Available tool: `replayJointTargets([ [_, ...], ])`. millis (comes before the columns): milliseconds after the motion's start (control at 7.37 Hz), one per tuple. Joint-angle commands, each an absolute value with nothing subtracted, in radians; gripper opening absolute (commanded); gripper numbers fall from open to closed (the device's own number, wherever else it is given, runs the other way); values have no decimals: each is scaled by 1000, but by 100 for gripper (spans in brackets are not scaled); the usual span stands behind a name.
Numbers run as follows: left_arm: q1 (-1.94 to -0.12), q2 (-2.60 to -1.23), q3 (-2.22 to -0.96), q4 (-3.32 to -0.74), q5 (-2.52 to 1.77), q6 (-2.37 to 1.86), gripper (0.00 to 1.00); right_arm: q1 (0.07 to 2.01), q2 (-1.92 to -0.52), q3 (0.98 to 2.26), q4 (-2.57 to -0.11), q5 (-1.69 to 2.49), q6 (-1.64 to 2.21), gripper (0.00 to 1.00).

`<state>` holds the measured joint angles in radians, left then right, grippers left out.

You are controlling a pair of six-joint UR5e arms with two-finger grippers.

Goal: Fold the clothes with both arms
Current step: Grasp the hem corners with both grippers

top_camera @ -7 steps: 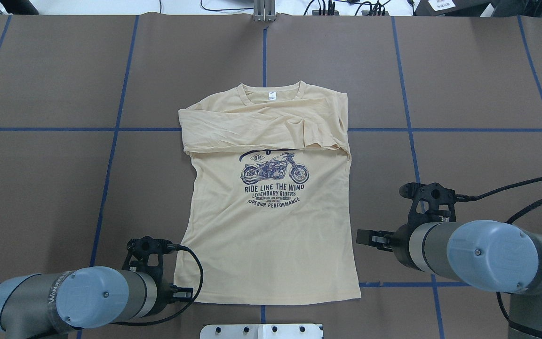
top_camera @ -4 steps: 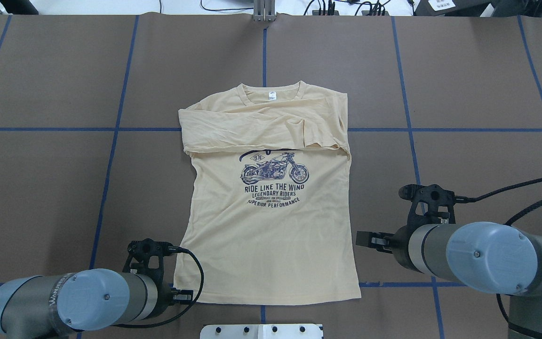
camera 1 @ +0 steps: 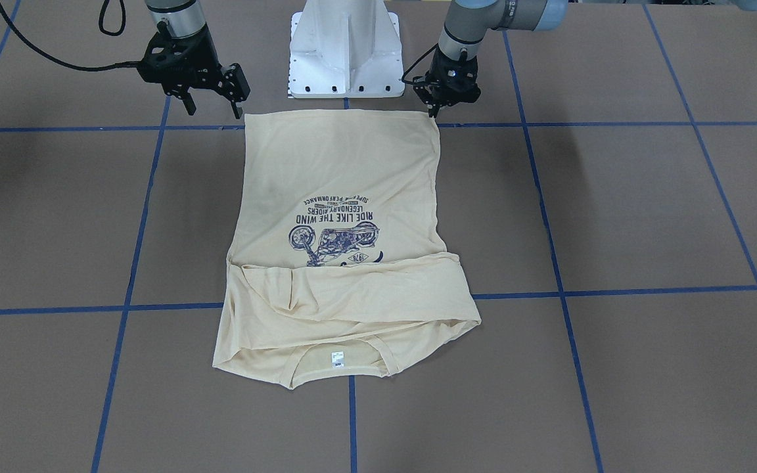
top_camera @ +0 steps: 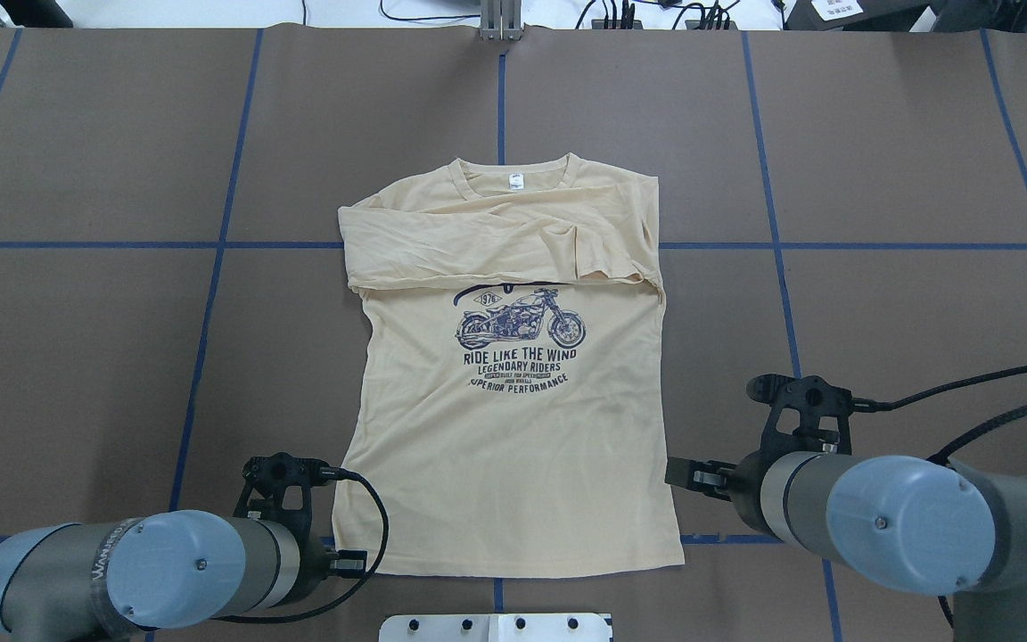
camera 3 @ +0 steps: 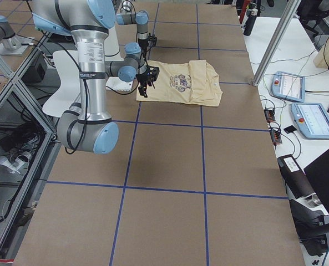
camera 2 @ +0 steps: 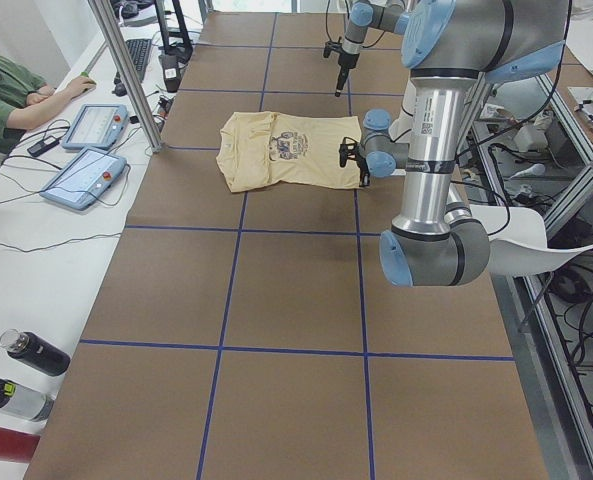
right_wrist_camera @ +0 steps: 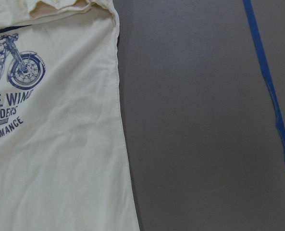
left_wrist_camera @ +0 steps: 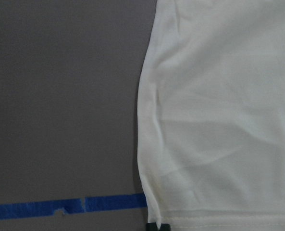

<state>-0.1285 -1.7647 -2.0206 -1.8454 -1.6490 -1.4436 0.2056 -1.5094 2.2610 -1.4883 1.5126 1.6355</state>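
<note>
- T-shirt point(top_camera: 513, 464) flat at table point(top_camera: 879, 160) centre, hem toward robot-side edge.
- Right gripper point(camera 1: 213, 108), jaws apart, beside one hem corner.
- Left gripper point(camera 1: 441, 107) at other corner; its jaws are shut.

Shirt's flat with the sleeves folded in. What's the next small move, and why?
Probably lower the open right gripper onto the T-shirt hem corner beside it: it hangs clear of the fabric, while the left gripper sits at the opposite corner.

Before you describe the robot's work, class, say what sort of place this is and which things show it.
Most likely a robotics lab: a left arm and a right arm at a white pedestal, a table gridded in blue tape, and control pendants beside a seated person.
</note>
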Motion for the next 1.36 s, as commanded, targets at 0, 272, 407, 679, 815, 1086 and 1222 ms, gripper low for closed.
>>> replayJointTargets([
  [0, -129, -1769, -2026, -1845, -1651, -1443, 0, 117, -1508, 2225, -1488, 1425, 1696, 100],
  [272, -129, -1769, -2026, -1845, -1652, -1443, 0, 57, -1502, 2178, -1485, 1368, 1733, 75],
  [407, -129, -1769, -2028, -1845, -1654, -1445, 0, 32, -1499, 2163, -1485, 1364, 1752, 55],
  [679, -129, -1769, -2031, -1845, -1660, -1443, 0, 14, -1497, 2161, -1485, 1359, 1755, 49],
  [815, -129, -1769, -2037, -1845, -1661, -1445, 0, 8, -1496, 2161, -1483, 1358, 1756, 49],
  [1086, -129, -1769, -2039, -1845, -1661, -1445, 0, -31, -1497, 2160, -1483, 1330, 1795, 49],
  [1222, -129, -1769, -2043, -1845, -1661, -1445, 0, -50, -1497, 2148, -1483, 1300, 1805, 49],
])
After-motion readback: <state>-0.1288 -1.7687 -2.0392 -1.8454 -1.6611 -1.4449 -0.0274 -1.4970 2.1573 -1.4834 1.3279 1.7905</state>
